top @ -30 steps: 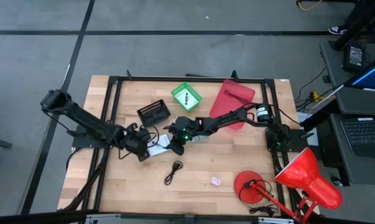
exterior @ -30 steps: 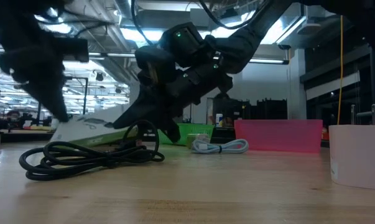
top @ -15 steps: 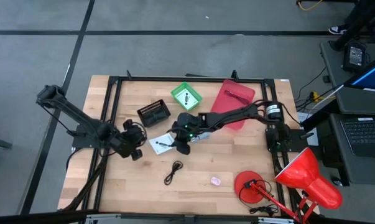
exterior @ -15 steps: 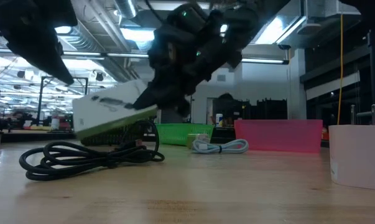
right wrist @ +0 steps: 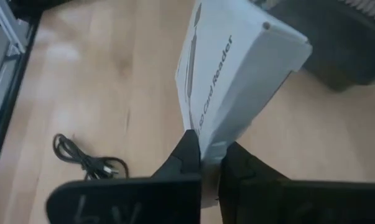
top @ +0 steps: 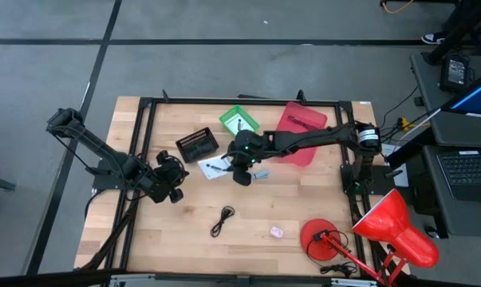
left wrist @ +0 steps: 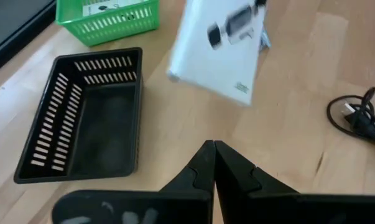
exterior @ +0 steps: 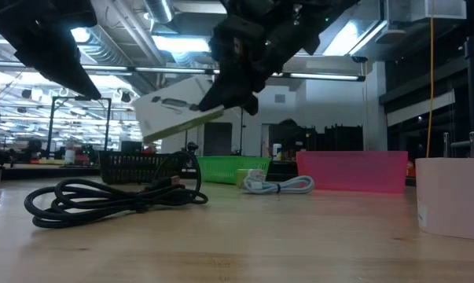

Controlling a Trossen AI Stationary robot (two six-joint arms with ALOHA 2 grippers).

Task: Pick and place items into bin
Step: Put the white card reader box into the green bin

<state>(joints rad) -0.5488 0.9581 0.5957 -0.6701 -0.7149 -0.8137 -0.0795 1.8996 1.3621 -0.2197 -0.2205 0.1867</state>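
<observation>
The wooden table [top: 304, 203] is overlooked by the red desk lamp [top: 392, 227] at one corner; on it the pink bin [top: 297, 131], the black basket [top: 197, 145] and the green basket [top: 238, 122] are set near one another. A white card-reader box [top: 214, 167] is carried clear of the table between the black basket and the pink bin, pinched at one edge by the closed right gripper [top: 240, 173]. It is judged light and stiff, but smooth, so a thin-edge grip may slip. The left gripper [top: 170, 177], shut and empty, waits beside. A second earlier, the box was lower and tilted by the black cable [top: 222, 219]; it has since been raised.
</observation>
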